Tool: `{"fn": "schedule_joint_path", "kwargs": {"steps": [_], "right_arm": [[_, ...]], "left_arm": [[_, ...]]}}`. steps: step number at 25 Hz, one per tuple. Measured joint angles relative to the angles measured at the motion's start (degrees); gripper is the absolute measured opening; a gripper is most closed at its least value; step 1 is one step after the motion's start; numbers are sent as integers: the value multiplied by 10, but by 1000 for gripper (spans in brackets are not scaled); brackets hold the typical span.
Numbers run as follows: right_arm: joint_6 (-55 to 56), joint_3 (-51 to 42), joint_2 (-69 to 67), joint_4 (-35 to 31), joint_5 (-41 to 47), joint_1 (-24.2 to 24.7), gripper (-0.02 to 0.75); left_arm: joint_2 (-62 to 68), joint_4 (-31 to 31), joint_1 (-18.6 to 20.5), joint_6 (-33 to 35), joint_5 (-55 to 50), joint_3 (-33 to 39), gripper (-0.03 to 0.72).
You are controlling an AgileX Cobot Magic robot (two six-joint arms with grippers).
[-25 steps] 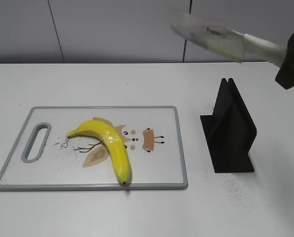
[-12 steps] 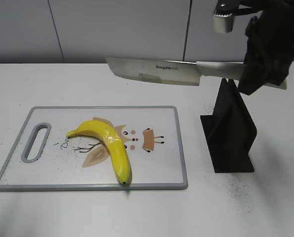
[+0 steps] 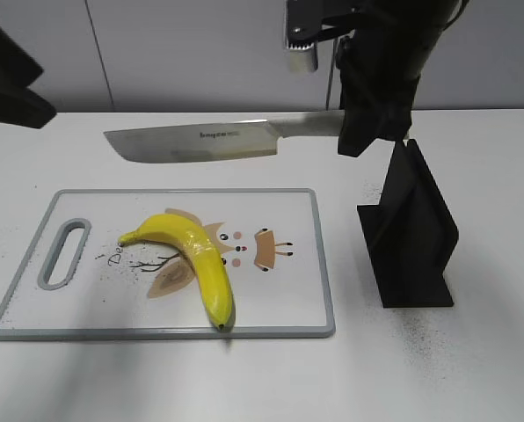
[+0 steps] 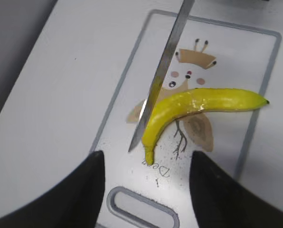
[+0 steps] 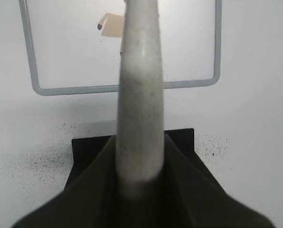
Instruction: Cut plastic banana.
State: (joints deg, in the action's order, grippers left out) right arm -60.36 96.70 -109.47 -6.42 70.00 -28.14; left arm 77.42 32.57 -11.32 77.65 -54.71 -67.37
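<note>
A: Status? Yellow plastic banana (image 3: 196, 264) lies whole on the grey-rimmed white cutting board (image 3: 284, 330), uncut.

B: Steel cleaver (image 3: 200, 141) hangs above it, handle pinched in the right hand (image 3: 367, 123). Left hand (image 4: 146, 190) spread, empty. Black knife stand (image 3: 411, 233) beside. Cutting remains.

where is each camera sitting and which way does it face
Exterior: in front of the table, slanting down at the board, banana, stand; right arm holds the knife.
Left wrist: above the board, looking down; left gripper fingers at bottom.
Right wrist: looking down along the knife handle to the stand; right gripper barely visible.
Shared: exterior and left wrist both show the banana and blade.
</note>
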Motion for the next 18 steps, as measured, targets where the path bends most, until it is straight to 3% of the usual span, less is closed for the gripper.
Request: {"fn": "schedule_joint_path", "kwargs": {"steps": [6, 12, 18], "right_arm": [[-31, 5, -28, -17, 0, -7, 162], [-70, 5, -32, -43, 0, -7, 162], [-81, 5, -32, -55, -6, -7, 162]], "left_arm": [[90, -1, -39, 62, -43, -39, 534], [151, -16, -41, 75, -39, -40, 534], [175, -31, -41, 80, -17, -40, 481]]}}
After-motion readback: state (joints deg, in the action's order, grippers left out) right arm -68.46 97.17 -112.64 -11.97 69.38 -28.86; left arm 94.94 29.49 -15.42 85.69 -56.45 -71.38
